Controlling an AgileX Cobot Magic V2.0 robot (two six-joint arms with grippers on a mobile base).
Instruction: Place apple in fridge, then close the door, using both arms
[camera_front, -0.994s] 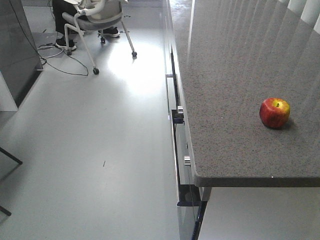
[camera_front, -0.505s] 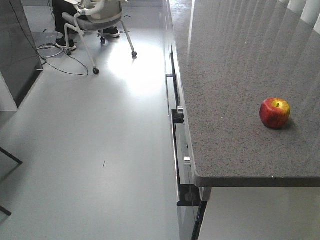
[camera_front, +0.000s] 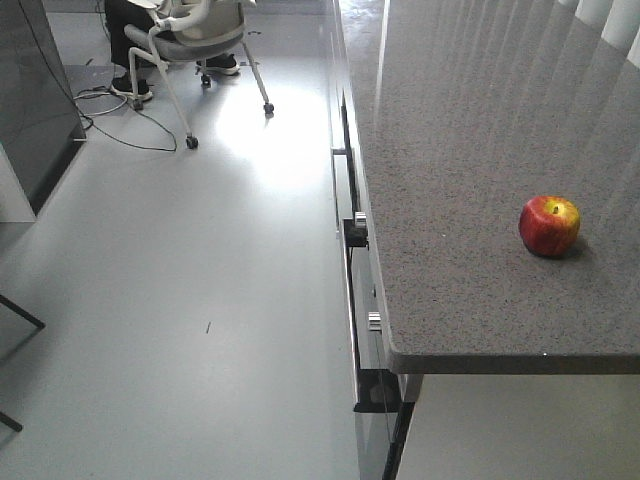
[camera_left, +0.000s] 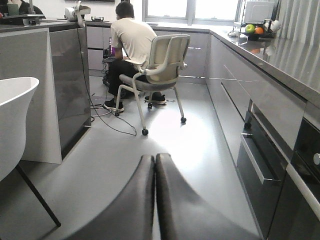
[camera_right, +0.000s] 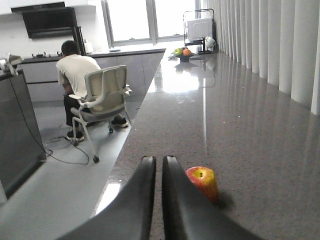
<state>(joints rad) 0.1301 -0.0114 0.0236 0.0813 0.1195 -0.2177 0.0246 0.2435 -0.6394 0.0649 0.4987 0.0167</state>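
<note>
Apple (camera_right: 201, 182) seemingly ahead of and below right gripper (camera_right: 158, 160)

Red-yellow apple (camera_front: 549, 226), seemingly upright, on counter (camera_front: 450, 150)

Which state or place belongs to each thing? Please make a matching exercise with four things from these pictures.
Things:
1. apple
2. office chair
3. fruit bowl
4. left gripper

Places or states:
A. at the far end of the counter
B. shut, above the grey floor
C. alone on the speckled counter, near its close end
D. on the floor, with a man sitting in it

Pairs: 1-C, 2-D, 3-A, 4-B
</note>
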